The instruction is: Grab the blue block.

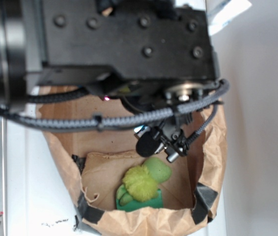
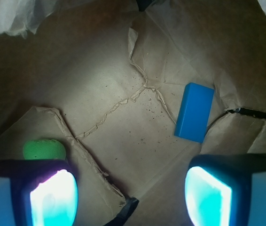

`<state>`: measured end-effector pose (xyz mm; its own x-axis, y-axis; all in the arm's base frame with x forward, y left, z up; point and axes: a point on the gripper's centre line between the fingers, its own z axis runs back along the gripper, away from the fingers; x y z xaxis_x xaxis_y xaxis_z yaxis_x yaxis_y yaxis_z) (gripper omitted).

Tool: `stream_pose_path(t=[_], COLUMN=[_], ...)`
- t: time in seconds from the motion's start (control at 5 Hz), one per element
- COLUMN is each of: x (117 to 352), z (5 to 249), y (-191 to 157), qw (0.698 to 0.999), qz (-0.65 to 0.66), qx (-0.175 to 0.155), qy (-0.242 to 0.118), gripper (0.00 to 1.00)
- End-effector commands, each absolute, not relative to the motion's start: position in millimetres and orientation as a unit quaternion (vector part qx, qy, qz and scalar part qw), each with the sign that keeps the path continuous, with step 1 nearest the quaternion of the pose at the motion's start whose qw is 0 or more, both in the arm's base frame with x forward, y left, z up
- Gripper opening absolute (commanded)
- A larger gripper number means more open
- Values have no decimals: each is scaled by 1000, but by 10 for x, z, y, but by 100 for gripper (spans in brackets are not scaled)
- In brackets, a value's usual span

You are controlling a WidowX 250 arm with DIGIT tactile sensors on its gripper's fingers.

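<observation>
Paper floor [image 2: 109,141]; blue block [image 2: 194,112] beyond spread pincer [image 2: 130,195].

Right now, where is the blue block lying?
In the wrist view the blue block lies flat on the brown paper bag floor, right of centre, just above the right finger. The open gripper hangs above the floor.

exterior view soft and blurred; wrist view dim, corners shadowed.
</observation>
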<state>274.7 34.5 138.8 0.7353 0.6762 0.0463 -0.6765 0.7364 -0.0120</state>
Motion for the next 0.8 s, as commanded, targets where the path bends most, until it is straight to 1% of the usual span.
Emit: stream_pose_path(t=[0.0, 0.2, 0.4, 0.6], x=[2701, 2775, 2807, 2819], z=[1399, 1191, 1087, 984], y=[657, 814, 940, 1064], qw=[901, 873, 858, 852], qz=[432, 484, 509, 519], qx=[-17, 1, 17, 33], qy=[-43, -60, -62, -58], gripper=[100, 100, 100, 100])
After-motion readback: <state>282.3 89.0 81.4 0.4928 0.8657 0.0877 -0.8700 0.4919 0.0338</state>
